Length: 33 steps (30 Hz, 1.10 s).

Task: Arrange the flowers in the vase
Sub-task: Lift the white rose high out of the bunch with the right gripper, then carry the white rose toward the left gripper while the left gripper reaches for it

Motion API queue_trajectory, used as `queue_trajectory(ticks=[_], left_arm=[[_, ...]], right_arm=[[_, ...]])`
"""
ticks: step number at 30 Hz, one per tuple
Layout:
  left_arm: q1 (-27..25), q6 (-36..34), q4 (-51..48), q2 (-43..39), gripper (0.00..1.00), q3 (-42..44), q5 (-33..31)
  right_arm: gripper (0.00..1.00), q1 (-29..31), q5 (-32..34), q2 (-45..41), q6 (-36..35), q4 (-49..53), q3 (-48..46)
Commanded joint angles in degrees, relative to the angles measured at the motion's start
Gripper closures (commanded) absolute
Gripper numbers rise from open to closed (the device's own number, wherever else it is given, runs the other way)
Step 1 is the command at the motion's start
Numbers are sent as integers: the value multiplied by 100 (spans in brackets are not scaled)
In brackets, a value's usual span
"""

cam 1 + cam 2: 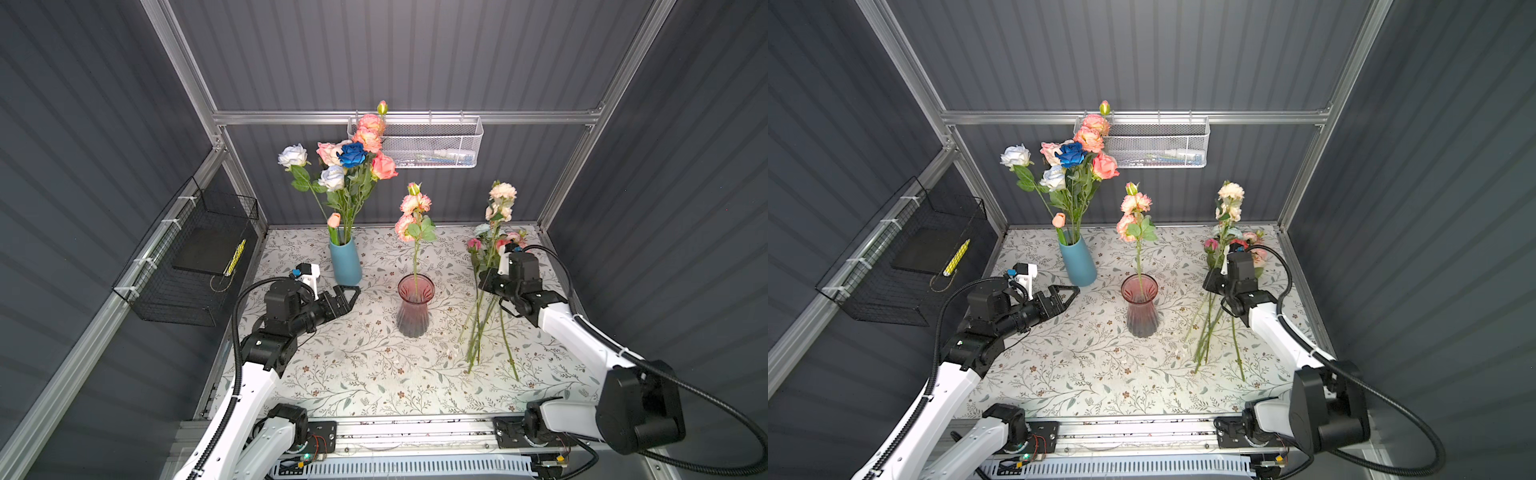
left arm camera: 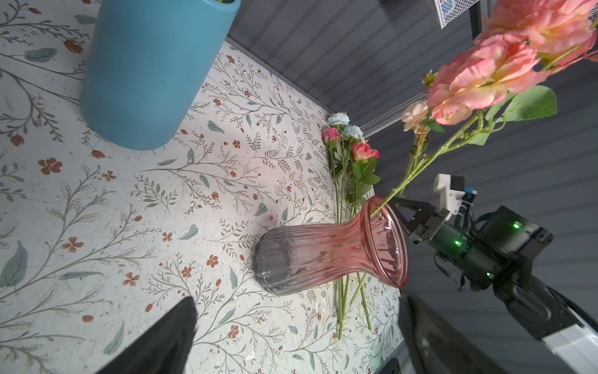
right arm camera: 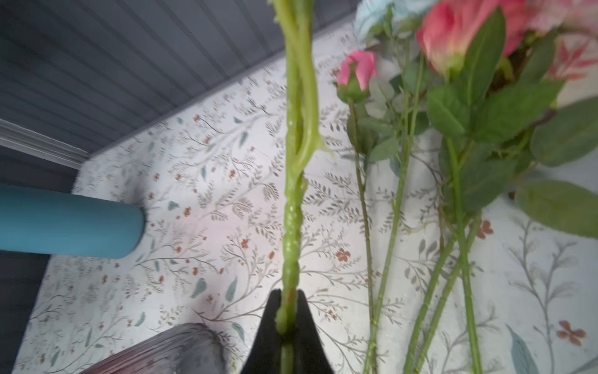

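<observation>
A pink glass vase (image 1: 415, 305) (image 1: 1140, 307) (image 2: 323, 252) stands mid-table with one peach-headed flower (image 1: 413, 216) (image 2: 479, 77) upright in it. Several roses (image 1: 353, 156) fill a blue vase (image 1: 345, 259) (image 2: 145, 71) (image 3: 64, 223) at the back left. My right gripper (image 1: 484, 282) (image 1: 1210, 283) (image 3: 288, 301) is shut on the green stem (image 3: 293, 194) of a cream-headed flower (image 1: 503, 193), held upright over several loose flowers (image 1: 478, 332) (image 3: 453, 97) lying on the right of the table. My left gripper (image 1: 349, 293) (image 1: 1069, 291) (image 2: 297, 327) hangs open and empty well above the table by the blue vase.
The table (image 1: 353, 365) has a floral covering. A white mesh basket (image 1: 432, 143) hangs on the back wall, touched by the tallest roses. On the left wall hangs a black wire basket (image 1: 195, 257). Grey panels close in three sides.
</observation>
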<state>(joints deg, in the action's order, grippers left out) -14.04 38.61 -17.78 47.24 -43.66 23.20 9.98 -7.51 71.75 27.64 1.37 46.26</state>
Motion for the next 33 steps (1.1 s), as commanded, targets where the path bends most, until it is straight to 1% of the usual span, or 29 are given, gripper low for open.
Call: queue_trajectory(ticks=[1, 6, 8, 10, 12, 14, 16, 19, 21, 23, 25, 27, 29, 33], left_arm=[[7, -81, -11, -33, 0, -165, 73], [8, -216, 29, -116, 0, -424, 322], [7, -288, 67, -198, 0, -575, 405], [7, -336, 253, -275, 0, -672, 624], [7, -344, 538, -322, 0, -770, 912], [7, -341, 796, -338, 0, -873, 1153], [7, -307, 1052, -339, 0, -955, 1299], [7, -107, 1630, -283, 0, -1026, 1593], [7, 143, 2141, -168, 0, -1037, 1882], [-1, 436, 2666, -27, 1, -1039, 2221], [-15, 598, 2991, 77, 2, -1048, 2406], [-66, 597, 3107, 113, 4, -1115, 2531], [-152, 550, 3199, 88, 9, -1147, 2630], [-363, 282, 2905, 164, 19, -1268, 2642]], right_arm=[[100, -92, -380, -499, 72, -620, -357], [100, -53, -249, -1690, -29, -373, -419], [100, 5, -400, -2188, -123, -357, -418], [100, 157, -600, -2592, -233, -310, -339], [100, 552, -670, -2913, -413, -220, -177], [100, 1055, -615, -3008, -633, -81, 62], [100, 1630, -610, -2897, -799, 83, 406], [100, 2508, -653, -2396, -909, 247, 991], [100, 3023, -694, -1893, -936, 323, 1425], [100, 3407, -827, -1365, -944, 378, 1811], [100, 3687, -1024, -881, -971, 443, 2164], [100, 3909, -1116, -371, -951, 482, 2466], [100, 4067, -1377, -47, -951, 496, 2662], [100, 4337, -1488, 442, -977, 473, 3016]])
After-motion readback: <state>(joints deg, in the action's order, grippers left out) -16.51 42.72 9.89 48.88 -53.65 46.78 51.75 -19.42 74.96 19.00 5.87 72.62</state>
